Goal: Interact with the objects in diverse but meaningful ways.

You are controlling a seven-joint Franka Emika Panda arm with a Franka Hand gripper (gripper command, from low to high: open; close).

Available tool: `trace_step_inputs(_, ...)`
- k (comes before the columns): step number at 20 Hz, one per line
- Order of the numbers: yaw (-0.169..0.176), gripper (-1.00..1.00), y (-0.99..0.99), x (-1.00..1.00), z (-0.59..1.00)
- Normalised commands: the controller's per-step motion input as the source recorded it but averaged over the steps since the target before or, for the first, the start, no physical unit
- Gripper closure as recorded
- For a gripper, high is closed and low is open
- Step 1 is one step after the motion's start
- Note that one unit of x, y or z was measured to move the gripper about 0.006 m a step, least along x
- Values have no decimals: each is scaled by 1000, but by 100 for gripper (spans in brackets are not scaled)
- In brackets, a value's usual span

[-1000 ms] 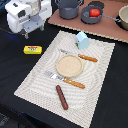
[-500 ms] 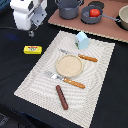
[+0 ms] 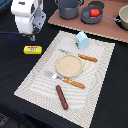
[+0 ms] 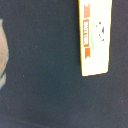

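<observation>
Exterior view: the flat yellow box (image 3: 32, 49) lies on the dark surface (image 3: 15, 70) at frame left, long axis horizontal, just below the end effector (image 3: 32, 36); it is not held.

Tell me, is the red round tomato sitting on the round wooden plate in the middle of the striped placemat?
Not quite. The red round tomato sits in a grey pot at the back, as the exterior view shows. The round wooden plate in the middle of the striped placemat holds nothing.
</observation>
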Motion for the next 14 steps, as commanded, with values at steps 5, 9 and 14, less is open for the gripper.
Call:
trace_step_inputs(5,45,-100,-79,31,-243)
trace_step_inputs(9,41,-100,-164,11,-271)
trace_step_inputs(14,33,-100,-288,140,-148)
